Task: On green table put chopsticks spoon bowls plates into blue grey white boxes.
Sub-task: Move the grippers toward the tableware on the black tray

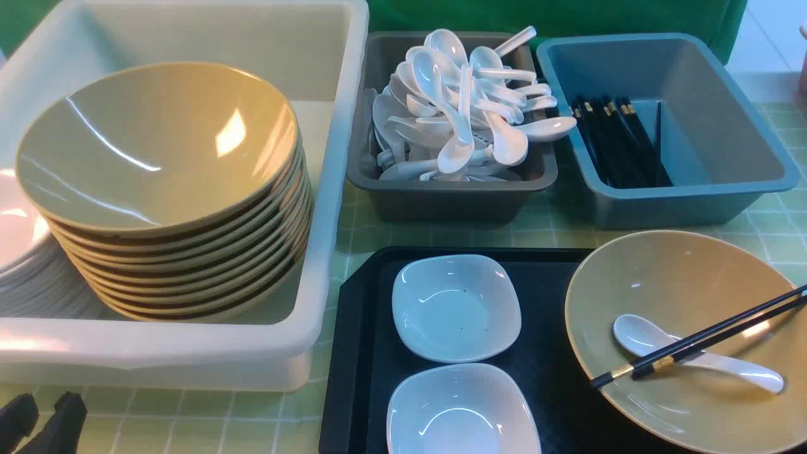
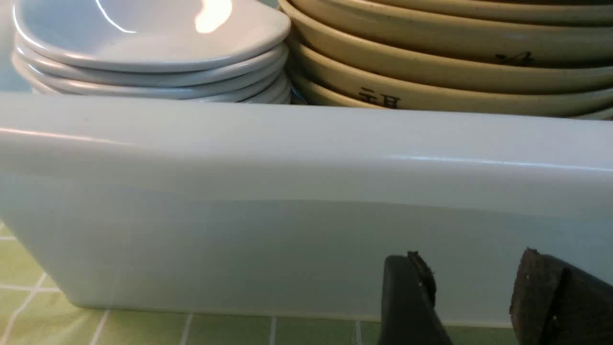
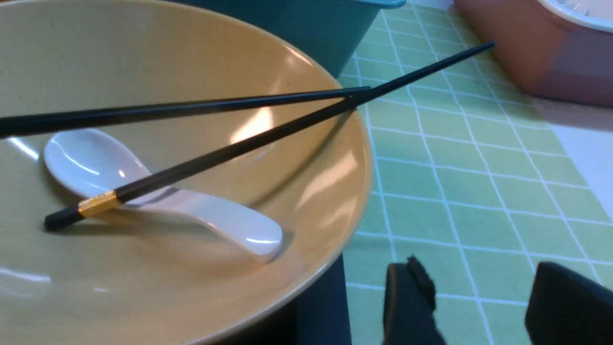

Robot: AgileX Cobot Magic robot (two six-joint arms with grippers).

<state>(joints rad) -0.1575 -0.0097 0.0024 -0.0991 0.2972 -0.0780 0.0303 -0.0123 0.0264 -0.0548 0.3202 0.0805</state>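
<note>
We see thin black chopsticks (image 1: 700, 336) crossing a glossy white spoon (image 1: 637, 334) inside the wide tan bowl (image 1: 662, 277), its near rim cut off. The left gripper (image 2: 471, 278) and right gripper (image 3: 479, 287) show only parted, empty fingertips.

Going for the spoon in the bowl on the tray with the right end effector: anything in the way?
Yes. The chopsticks lie across the bowl over the spoon, one resting on its neck by the gold band. They likely need lifting off first.

Open green table (image 3: 479, 191) beside bowl (image 3: 167, 57); chopsticks (image 3: 230, 149) across spoon (image 3: 215, 218) inside.
</note>
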